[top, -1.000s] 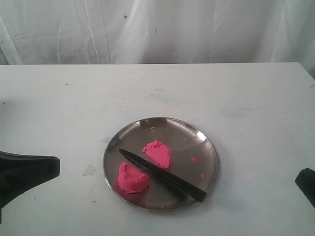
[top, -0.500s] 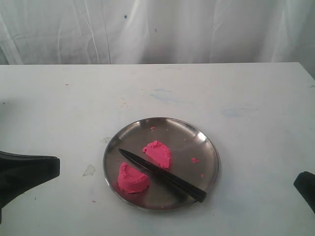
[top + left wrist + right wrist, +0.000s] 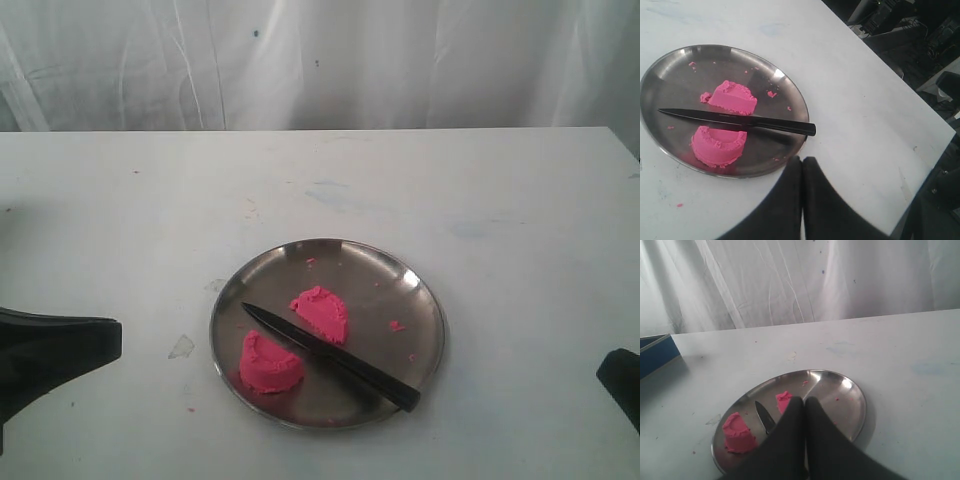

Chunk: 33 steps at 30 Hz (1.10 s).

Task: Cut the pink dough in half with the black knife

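Observation:
The pink dough lies as two half-round pieces on the round steel plate point(image 3: 420, 300): one piece point(image 3: 320, 313) behind the knife, the other point(image 3: 270, 364) in front of it. Between them the black knife point(image 3: 330, 356) rests flat, tip to the left, handle over the plate's front right rim. My left gripper point(image 3: 802, 160) is shut and empty, held well to the left of the plate. My right gripper point(image 3: 805, 400) is also shut and empty, raised back from the plate; its fingers hide part of the knife point(image 3: 763, 416) and of one piece point(image 3: 784, 401). Only dark arm parts show at the exterior view's bottom corners.
Tiny pink crumbs point(image 3: 396, 325) dot the plate and the white table point(image 3: 150, 220). A white curtain point(image 3: 320, 60) hangs behind the table. A blue box point(image 3: 655, 354) sits at the table's far side in the right wrist view. Dark equipment point(image 3: 900, 30) stands beyond the table edge.
The dark right arm part at the exterior view's bottom right corner has sunk slightly lower. Dough pieces, knife and plate have not moved.

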Available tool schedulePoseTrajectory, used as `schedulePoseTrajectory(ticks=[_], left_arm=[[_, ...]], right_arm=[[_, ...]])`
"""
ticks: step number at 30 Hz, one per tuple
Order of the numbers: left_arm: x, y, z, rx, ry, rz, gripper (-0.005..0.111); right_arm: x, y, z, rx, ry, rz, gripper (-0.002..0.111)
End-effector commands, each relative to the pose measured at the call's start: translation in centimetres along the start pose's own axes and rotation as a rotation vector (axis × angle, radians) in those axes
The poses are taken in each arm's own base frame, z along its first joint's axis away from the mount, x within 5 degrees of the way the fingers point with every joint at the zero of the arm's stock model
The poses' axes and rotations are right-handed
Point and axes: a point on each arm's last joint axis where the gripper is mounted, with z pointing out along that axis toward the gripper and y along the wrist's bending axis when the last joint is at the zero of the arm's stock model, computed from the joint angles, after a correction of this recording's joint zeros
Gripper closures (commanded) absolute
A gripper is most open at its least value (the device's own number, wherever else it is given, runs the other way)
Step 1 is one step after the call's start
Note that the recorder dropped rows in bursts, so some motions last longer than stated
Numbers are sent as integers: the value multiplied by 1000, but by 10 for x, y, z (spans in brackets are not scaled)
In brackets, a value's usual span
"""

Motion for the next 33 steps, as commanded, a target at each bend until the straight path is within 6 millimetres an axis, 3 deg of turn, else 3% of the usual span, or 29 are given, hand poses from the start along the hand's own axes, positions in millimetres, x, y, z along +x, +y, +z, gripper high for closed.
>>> schedulePoseTrajectory(ticks=[1,13,19,25,33], left_arm=[[1,-2,-1,16,1,-9,107],[1,-2,-1,17,-4,-7,107],[1,-11,-18,24,-76,76,107],[11,-16,-41,-67,-105,325,107],[38,8,-54,-303,-143,204,107]], right_arm=[[2,-1,0,4,1,0,108],[2,-1,0,5,3,0,108],[2,-1,0,5,3,0,108],[2,-1,0,5,3,0,108],[2,-1,0,5,3,0,108]])
